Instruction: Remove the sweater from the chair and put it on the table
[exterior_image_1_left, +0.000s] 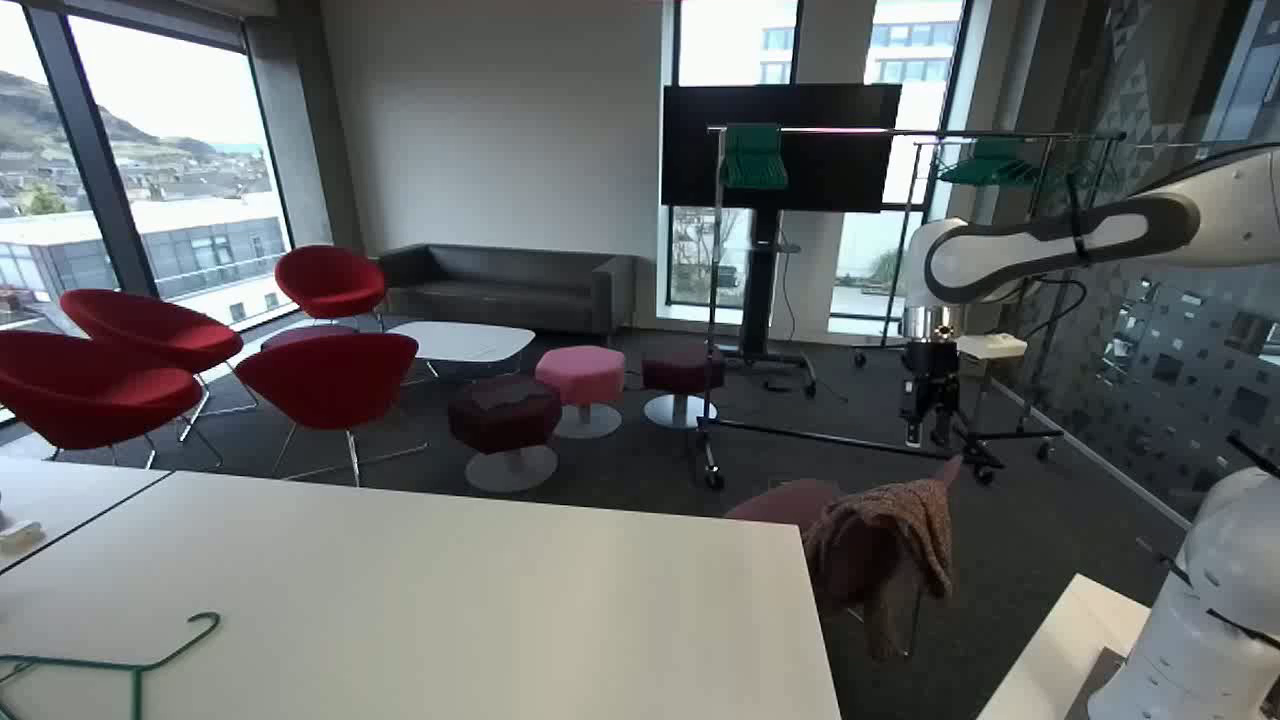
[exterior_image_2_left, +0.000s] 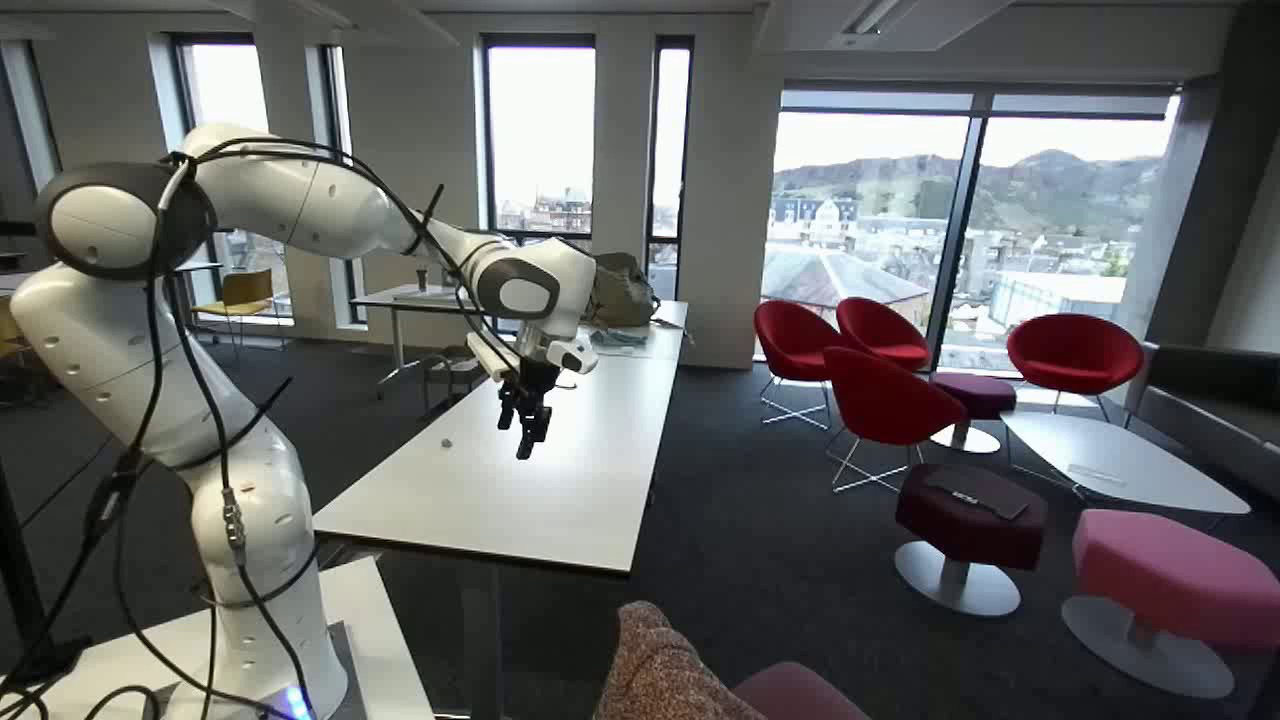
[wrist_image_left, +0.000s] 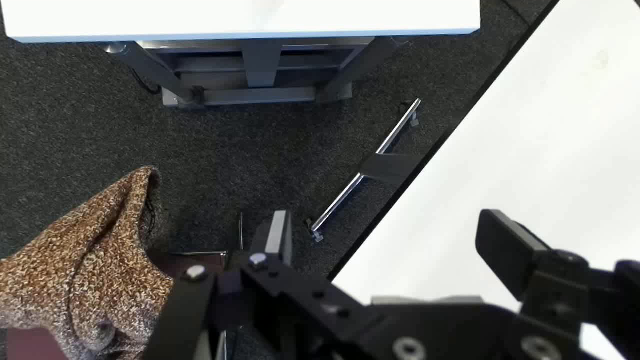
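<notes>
Status: we read this as the approach, before any grasp. Sweater (exterior_image_1_left: 910, 520) is draped over the chair (exterior_image_1_left: 785, 502), below the gripper (exterior_image_1_left: 927, 436) in an exterior view, one part hanging down low. Gripper stands wide, jaws well apart in the wrist view, no knit between them. That view puts the sweater off to the left of the gripper and the table (exterior_image_1_left: 450, 590) to the right, partly showing through the gap, so we don't think we're over the cloth yet. Pick not made, place not begun. Next move calls for a sideways shift toward the sweater, then down until the jaws straddle a fold. The peaked corner facing the gripper looks like our best target; it seems to poke out past the chair. We want knit only in the bite: catch the chair too and it probably comes along. Once pinched, we should go up first, and high, since limp cloth will hang long and could snag on the chair or the table edge. Then carry across, lower, release. We'd use the stretch of table nearest the gripper; a green hanger (exterior_image_1_left: 137, 668) lies on the part well away from it.
</notes>
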